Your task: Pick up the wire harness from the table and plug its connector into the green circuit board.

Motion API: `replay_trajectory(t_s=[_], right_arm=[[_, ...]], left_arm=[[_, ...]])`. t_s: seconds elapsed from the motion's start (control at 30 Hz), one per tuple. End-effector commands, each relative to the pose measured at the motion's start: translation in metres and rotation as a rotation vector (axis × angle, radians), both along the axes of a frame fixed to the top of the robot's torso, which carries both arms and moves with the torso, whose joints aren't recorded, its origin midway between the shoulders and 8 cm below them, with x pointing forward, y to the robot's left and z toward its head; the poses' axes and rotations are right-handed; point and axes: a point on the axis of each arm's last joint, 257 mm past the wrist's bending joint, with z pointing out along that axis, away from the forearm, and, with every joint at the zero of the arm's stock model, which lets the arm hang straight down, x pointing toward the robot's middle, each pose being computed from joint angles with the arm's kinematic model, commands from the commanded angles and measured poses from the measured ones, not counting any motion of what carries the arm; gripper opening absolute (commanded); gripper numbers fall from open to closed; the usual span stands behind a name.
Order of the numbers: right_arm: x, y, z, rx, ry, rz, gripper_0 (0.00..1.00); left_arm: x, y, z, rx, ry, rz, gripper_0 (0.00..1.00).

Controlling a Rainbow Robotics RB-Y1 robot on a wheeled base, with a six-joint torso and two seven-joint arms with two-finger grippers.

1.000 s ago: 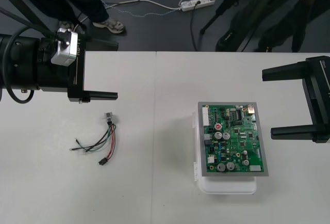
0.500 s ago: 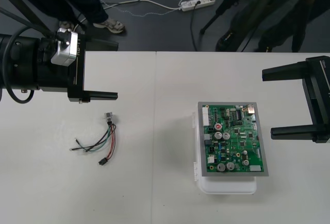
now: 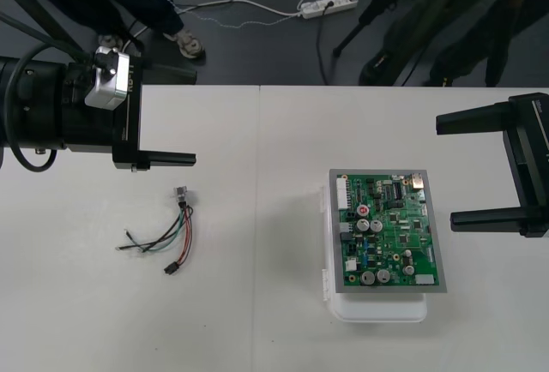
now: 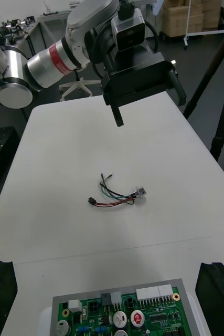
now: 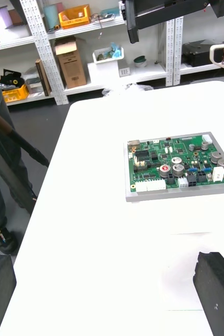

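Pale tabletop (image 3: 257, 329) carries everything, with a strip of dark floor (image 3: 257, 46) along its 12 o'clock edge in the front view. Left gripper (image 3: 167, 116) hangs over the table's 10 o'clock area, released: its two black fingers (image 3: 167, 159) stand wide apart, pointing toward 3 o'clock, with nothing between them. A silver camera block (image 3: 107, 79) sits on top of it.

At 6 o'clock from that gripper, apart from it, the wire harness (image 3: 171, 235) lies flat on the table. Its square clear plastic connector (image 3: 180, 194) forms the 12 o'clock end, nearest the gripper. The red and some black wires curve down to the small black plug (image 3: 171, 268) at the 6 o'clock end, and a few loose wire tips stray toward 9 o'clock. It lies clear of both grippers.

Well apart, at 3 o'clock from the harness, sits the green circuit board (image 3: 386, 231) on its white base (image 3: 377, 310), which shows along the board's 9 o'clock and 6 o'clock sides. The plug is not in the board.

Right gripper (image 3: 470, 169) hovers at 2 o'clock from the board, by the table's 3 o'clock edge. It is likewise released, fingers spread wide and pointing toward 9 o'clock, grasping nothing. In the right wrist view its own fingers stand far apart with the board's edge between them, the harness on bare table beyond.
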Motion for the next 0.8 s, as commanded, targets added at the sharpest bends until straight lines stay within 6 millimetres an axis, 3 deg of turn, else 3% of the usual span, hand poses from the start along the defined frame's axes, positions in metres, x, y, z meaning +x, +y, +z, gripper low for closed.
replay_trajectory(t_s=[0.03, 0.8], right_arm=[[-0.0006, -0.0029, 0.0093, 0.017, -0.003, -0.012, 1.00], [-0.0006, -0.0029, 0.0093, 0.017, -0.003, -0.012, 1.00]], left_arm=[[-0.0042, 0.0030, 0.0152, 0.040, -0.013, -0.009, 1.00], [-0.0042, 0.0030, 0.0152, 0.040, -0.013, -0.009, 1.00]])
